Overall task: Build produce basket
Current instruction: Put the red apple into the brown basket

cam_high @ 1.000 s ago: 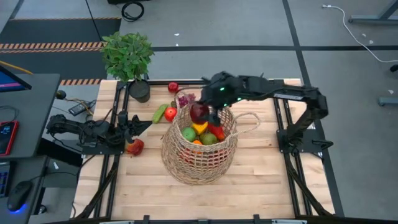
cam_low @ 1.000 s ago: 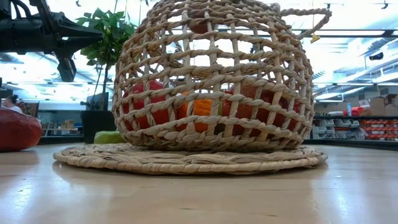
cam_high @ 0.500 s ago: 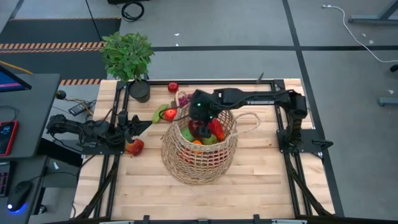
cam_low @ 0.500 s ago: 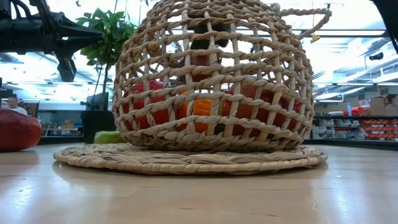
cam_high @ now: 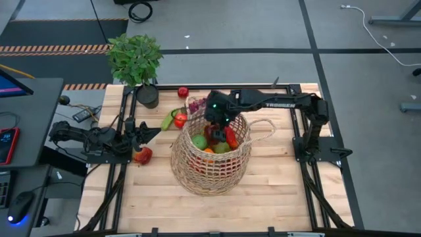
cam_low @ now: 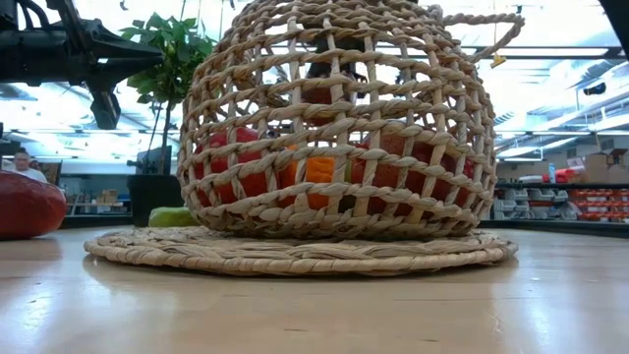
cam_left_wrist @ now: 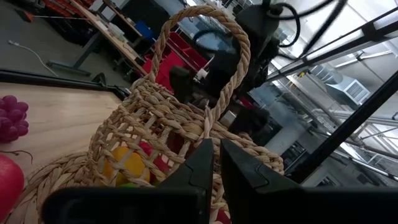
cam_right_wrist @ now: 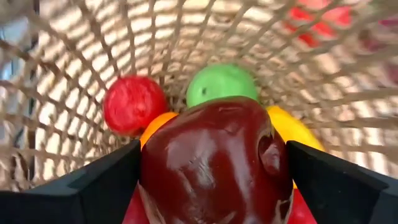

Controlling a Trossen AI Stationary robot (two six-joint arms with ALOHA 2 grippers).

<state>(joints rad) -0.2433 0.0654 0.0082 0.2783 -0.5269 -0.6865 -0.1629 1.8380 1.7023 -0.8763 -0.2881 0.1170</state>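
Round open-weave wicker basket (cam_high: 210, 158) mid table (cam_high: 276, 197), right claw (cam_right_wrist: 214, 165) inside its mouth open around glossy dark-red apple (cam_right_wrist: 217, 158), above smooth green apple (cam_right_wrist: 221, 84), matte red fruit (cam_right_wrist: 134, 102), left claw (cam_left_wrist: 214, 165) pinched shut w/ nothing, beside basket.

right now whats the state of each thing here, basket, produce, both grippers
basket: upright on the table, partly filled
right gripper: inside the basket mouth, open around a dark red fruit
green apple: lying in the basket
red apple: lying in the basket
grapes: loose on the table, outside the basket
left gripper: waiting at the table's left edge, shut, empty
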